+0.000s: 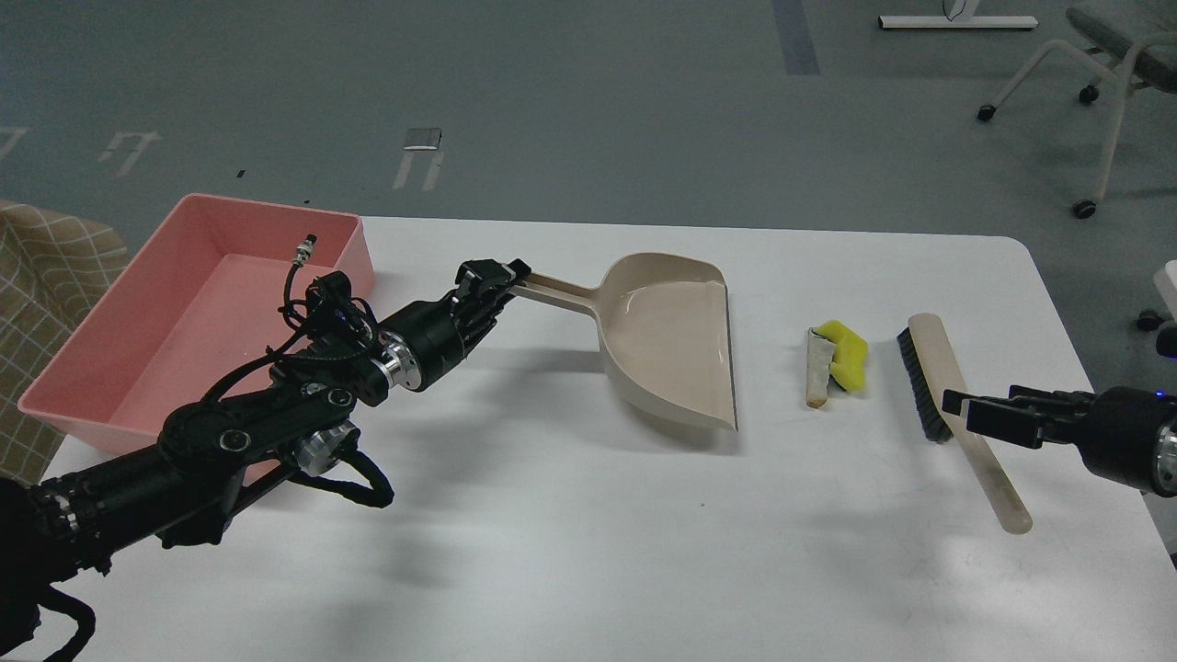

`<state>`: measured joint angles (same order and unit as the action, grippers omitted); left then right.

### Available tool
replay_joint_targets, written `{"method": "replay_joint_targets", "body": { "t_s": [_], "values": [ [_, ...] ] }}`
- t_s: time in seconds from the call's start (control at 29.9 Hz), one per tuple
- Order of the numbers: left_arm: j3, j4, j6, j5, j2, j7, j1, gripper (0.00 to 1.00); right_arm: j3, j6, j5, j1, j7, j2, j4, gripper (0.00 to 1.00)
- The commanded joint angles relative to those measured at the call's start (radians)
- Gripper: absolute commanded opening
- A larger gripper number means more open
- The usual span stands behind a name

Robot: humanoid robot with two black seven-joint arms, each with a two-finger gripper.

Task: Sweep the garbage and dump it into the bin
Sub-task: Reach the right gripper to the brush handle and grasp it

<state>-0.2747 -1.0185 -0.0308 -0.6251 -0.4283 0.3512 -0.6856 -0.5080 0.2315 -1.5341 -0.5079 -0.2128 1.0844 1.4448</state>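
On a white table (552, 552), seen from above and behind the robot's arms, a beige dustpan (667, 336) lies near the middle with its open mouth facing right and its long handle pointing left. The left gripper (501, 276), at the end of a black jointed arm reaching in from the lower left, has its fingers closed around the far end of that handle.

Right of the dustpan's mouth, apart from it, lies the garbage: a white bread-like slab (816, 368) with a brown edge, and a bright yellow wrinkly piece (848, 354) touching the slab's right side. Neither scrap is in the dustpan.

Further right of the dustpan, just past the scraps, a hand brush (961, 414) lies on the table, its black bristles facing the scraps and its beige handle running down toward the near right. The right gripper (961, 409) comes in from the right edge and is seen at the middle of the brush handle; its dark fingers overlap the handle in the view, though whether they press it cannot be told.

Left of the dustpan, beyond its handle, the pink bin (92, 405) sits at the table's left edge, partly behind the left arm.
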Motion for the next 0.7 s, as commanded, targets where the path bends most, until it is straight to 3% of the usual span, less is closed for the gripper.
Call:
{"method": "replay_joint_targets", "body": {
  "t_s": [0.0,0.1,0.17,0.2,0.54,0.67],
  "values": [
    [0.0,0.0,0.0,0.007,0.009,0.0,0.001,0.0,0.005,0.006,0.005,0.005,0.019,-0.011,-0.015,0.92],
    [0.0,0.0,0.0,0.007,0.017,0.0,0.001,0.0,0.006,0.006,0.005,0.031,0.036,-0.014,-0.014,0.88],
    [0.002,0.004,0.0,0.007,0.026,-0.003,0.0,0.0,0.006,0.006,0.005,0.055,0.129,-0.029,-0.03,0.87],
    [0.003,0.006,0.0,0.007,0.028,-0.003,0.0,0.0,0.006,0.003,0.008,0.057,0.141,-0.034,-0.032,0.87],
    [0.008,0.012,0.0,0.007,0.045,-0.005,0.0,0.0,0.006,0.005,0.006,0.066,0.142,-0.087,-0.037,0.9],
    [0.009,0.018,0.0,0.007,0.045,-0.001,0.001,0.0,0.009,0.009,0.005,0.065,0.162,-0.115,-0.063,0.76]
  ]
}}
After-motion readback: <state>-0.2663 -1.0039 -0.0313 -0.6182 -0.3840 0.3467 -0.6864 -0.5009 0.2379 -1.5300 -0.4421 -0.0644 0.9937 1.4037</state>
